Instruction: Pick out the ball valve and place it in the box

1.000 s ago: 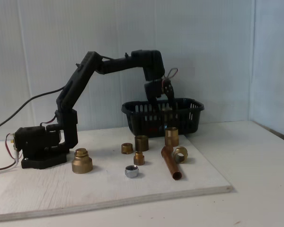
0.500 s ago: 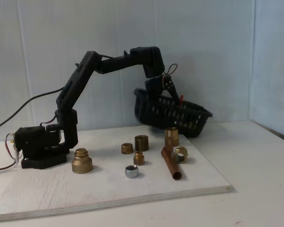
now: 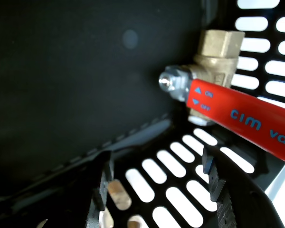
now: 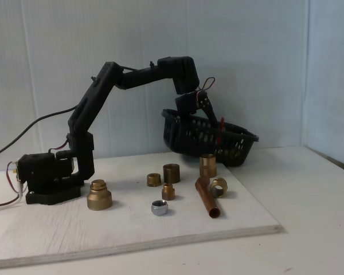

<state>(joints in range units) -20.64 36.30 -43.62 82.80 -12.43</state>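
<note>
the valve is inside the box. in the wrist view its brass body sits against the slotted wall, and its long red handle sticks out to the right. in the fixed view a thin bit of red shows at the box.

the gripper is open. its two fingers are spread apart at the bottom of the wrist view, and nothing is between them. the valve is up above them and not touching them. so the valve looks let go.

in the fixed view the box is tipped. its left side is lifted up and its right side is down near the surface. the gripper is at the raised rim and may be catching on it, but i cannot tell for sure.

the main job looks done. what is left is to get the arm out and let the box sit flat. the other brass parts and the copper pipe lie on the board.
</note>
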